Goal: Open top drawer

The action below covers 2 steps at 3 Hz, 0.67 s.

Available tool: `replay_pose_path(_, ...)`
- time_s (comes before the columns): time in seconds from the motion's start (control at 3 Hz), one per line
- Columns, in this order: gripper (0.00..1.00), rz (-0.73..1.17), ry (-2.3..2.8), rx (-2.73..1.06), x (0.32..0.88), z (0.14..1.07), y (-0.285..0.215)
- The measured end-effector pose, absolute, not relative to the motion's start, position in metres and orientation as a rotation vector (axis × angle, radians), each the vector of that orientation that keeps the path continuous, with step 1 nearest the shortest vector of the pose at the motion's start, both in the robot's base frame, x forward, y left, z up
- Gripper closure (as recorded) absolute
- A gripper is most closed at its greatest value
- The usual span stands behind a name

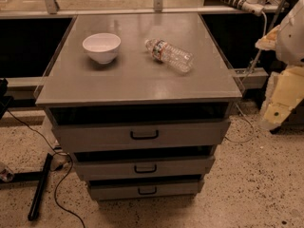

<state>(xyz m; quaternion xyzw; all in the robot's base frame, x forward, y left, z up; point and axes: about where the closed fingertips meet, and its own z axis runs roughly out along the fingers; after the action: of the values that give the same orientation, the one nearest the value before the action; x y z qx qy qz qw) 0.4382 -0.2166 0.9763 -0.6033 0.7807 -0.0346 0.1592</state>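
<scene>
The top drawer (pixel 142 134) is the widest grey front of a grey cabinet, just under the tabletop, with a small black loop handle (pixel 144 135) at its centre. A dark gap shows above the front panel, and I cannot see its interior. My gripper (pixel 279 103) hangs at the right edge of the view, beside the cabinet's right side, well above the height of the top drawer. It is well apart from the handle and touches nothing.
A white bowl (pixel 101 46) and a clear plastic bottle (pixel 169 55) lying on its side sit on the grey cabinet top (pixel 137 80). Two narrower drawers (pixel 142 167) lie below. Cables and a black bar (pixel 40 186) lie on the speckled floor at left.
</scene>
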Motion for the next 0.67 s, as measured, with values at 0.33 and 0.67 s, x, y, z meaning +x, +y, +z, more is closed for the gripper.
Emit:
replay_pose_path(0.33, 0.0, -0.099, 2.232, -1.724, 0.438, 0.976, -0.217)
replay_pose_path(0.67, 0.0, -0.091, 2.232, -1.735, 0.436, 0.966, -0.214)
